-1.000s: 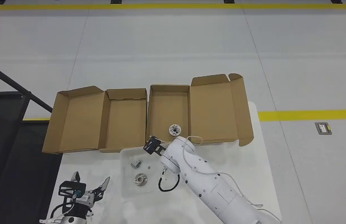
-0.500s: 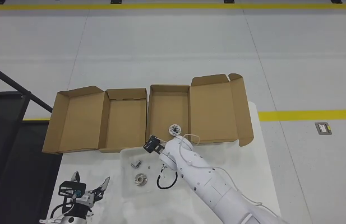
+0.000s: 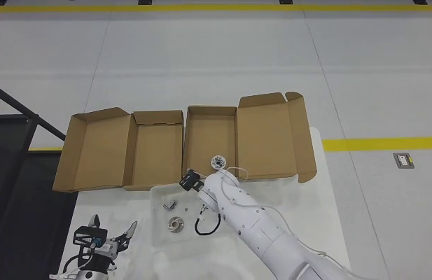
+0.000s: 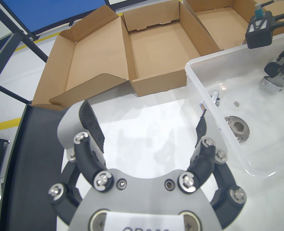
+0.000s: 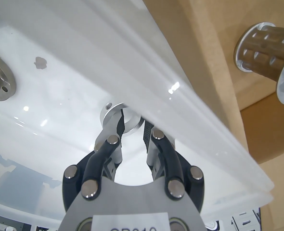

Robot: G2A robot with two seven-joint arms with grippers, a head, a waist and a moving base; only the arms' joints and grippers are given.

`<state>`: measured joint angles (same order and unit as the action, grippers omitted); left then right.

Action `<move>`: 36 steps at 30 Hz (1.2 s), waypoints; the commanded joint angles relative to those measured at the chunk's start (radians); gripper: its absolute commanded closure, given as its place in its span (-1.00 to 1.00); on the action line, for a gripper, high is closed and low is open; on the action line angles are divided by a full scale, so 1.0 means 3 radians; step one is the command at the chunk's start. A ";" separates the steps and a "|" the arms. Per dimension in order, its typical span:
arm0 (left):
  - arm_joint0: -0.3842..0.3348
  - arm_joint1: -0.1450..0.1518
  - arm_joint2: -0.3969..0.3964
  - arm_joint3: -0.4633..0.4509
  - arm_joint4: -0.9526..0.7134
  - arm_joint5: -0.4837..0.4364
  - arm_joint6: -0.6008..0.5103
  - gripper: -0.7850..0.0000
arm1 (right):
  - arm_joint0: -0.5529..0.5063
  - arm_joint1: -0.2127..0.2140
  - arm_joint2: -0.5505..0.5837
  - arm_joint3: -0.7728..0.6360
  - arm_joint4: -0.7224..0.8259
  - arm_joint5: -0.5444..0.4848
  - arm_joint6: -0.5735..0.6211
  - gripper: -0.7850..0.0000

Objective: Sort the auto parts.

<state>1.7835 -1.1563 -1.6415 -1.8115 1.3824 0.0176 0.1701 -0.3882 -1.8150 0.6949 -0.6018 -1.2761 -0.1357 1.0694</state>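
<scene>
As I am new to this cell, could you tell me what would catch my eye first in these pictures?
The right hand is over the clear tub, above a silver collar. Behind it stand the open cardboard left box and right box, the latter holding a ribbed spool. The left hand hovers open beside the tub.

A white table (image 3: 321, 210) carries three containers. Two open cardboard boxes sit side by side along its far edge, touching: the left box (image 3: 156, 150) and the right box (image 3: 208, 136), each with its lid flap folded outward. Just in front of them stands a clear plastic bin (image 4: 228, 51).
</scene>
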 commanded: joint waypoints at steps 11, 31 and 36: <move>0.0000 0.0000 0.0000 0.0000 0.0000 0.0000 0.0000 -1.00 | 0.0039 -0.0060 -0.0006 0.0149 -0.0018 -0.0007 -0.0046 0.40; 0.0000 0.0000 0.0000 0.0000 0.0000 0.0000 0.0000 -1.00 | 0.0069 -0.0139 0.0008 0.0352 -0.0012 -0.0064 -0.0107 1.00; 0.0000 0.0000 0.0000 0.0000 0.0000 0.0000 0.0000 -1.00 | 0.0082 -0.0140 0.0032 0.0316 -0.0014 -0.0106 -0.0163 1.00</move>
<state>1.7835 -1.1563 -1.6415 -1.8115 1.3824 0.0176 0.1701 -0.3647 -1.8576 0.7016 -0.5010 -1.2822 -0.1627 1.0283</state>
